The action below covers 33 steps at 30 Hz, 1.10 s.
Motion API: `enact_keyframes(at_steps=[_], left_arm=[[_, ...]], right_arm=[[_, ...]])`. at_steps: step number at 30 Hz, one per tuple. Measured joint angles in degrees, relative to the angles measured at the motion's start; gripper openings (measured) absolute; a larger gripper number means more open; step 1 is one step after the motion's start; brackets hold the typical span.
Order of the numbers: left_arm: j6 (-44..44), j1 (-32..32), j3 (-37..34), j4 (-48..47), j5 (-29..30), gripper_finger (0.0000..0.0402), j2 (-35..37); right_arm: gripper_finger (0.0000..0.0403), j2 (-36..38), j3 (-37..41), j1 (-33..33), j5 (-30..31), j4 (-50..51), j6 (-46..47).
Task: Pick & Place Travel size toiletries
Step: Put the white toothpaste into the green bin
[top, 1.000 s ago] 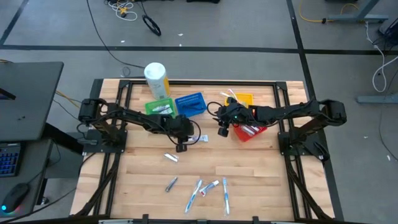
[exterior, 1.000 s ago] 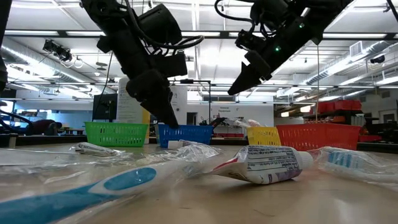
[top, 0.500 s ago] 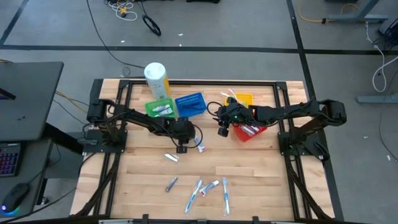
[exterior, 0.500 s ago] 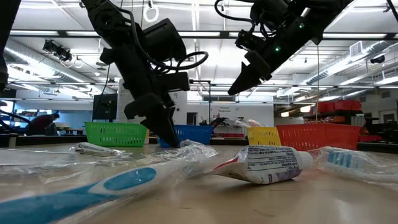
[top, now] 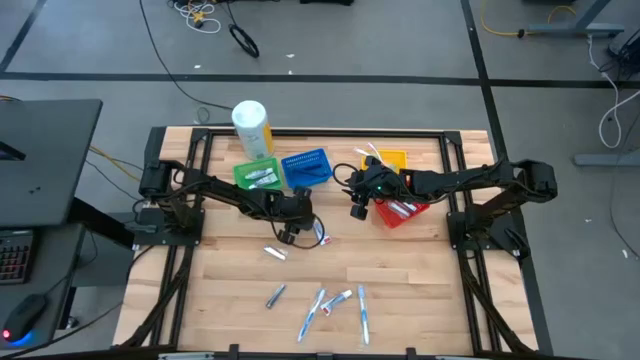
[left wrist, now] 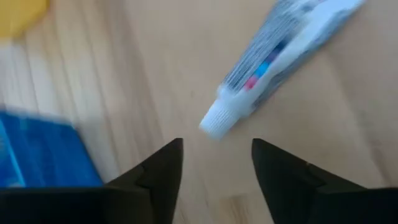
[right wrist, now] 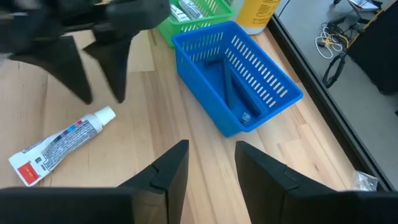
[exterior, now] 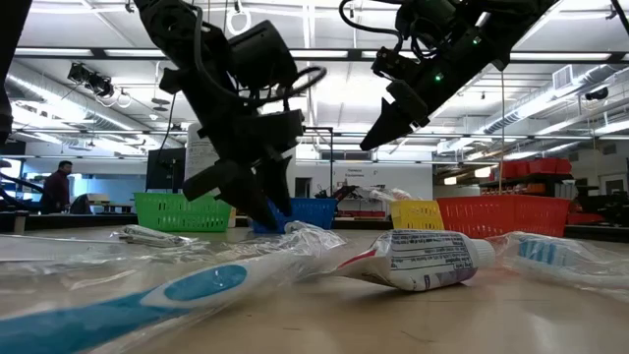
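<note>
1. Surface: a pale wood tabletop (top: 400, 290) in a metal frame on a grey workshop floor; the low view shows an open room with bright ceiling lights behind it.
2. Left gripper (top: 288, 233): lowered close to the tabletop near its centre, fingers spread with a clear gap. The left wrist view shows the capped end of a white toothpaste tube (left wrist: 283, 59) just ahead of that gap, not yet between the fingers. Judgement: the spread stance suits closing on the tube next.
3. The tube (top: 320, 236) lies flat just beside the left gripper, in front of the blue basket (top: 305, 168). It is not held.
4. Right gripper (top: 359, 208): hovers above the tabletop beside the red basket (top: 402, 212), fingers parted, holding nothing. Judgement: it waits clear of the left arm's working zone.
5. Baskets: green (top: 256, 174), blue, yellow (top: 390, 158) and red stand in a row at the far side, likely as sorting bins. The green and red ones already hold items.
6. Remaining toiletries: a small tube (top: 275, 252) near the left gripper; several wrapped toothbrushes (top: 362, 312) and tubes lie grouped toward the near edge, unsorted.
7. A large white-and-yellow bottle (top: 252, 128) stands behind the green basket.
</note>
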<state>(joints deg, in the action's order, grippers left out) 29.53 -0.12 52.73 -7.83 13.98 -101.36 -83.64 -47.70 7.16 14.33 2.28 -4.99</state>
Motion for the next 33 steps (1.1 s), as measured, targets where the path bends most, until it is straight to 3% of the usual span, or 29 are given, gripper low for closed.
enact_keyframes(at_steps=[8, 12, 15, 19, 26, 33], left_arm=[[14.30, -1.62, 0.78, 0.57, -9.67, 0.0244, 0.00], [13.13, -0.96, 0.78, 6.34, -7.37, 0.0245, -1.05], [13.60, -0.12, 1.34, 9.81, -10.67, 0.0245, -2.32], [12.70, 0.22, 2.52, 6.79, -15.80, 0.0245, -5.45], [9.10, 1.33, 4.27, 4.31, -17.00, 0.0243, -8.77], [2.72, 3.49, 5.85, 0.98, -21.98, 0.0185, -9.05]], right_arm=[[0.0140, 0.00, 0.00, 0.00, 0.02, 0.00, -0.44], [0.0140, 0.00, 0.00, 0.00, 0.02, -0.07, -0.44], [0.0140, 0.00, 0.00, 0.00, 0.02, -0.32, -0.44], [0.0140, 0.00, 0.02, 0.00, 0.01, -0.57, -0.47], [0.0140, 0.00, 0.02, 0.00, -1.04, -1.32, -0.64], [0.0140, 0.00, 0.02, 0.00, -1.42, -1.29, -0.64]])
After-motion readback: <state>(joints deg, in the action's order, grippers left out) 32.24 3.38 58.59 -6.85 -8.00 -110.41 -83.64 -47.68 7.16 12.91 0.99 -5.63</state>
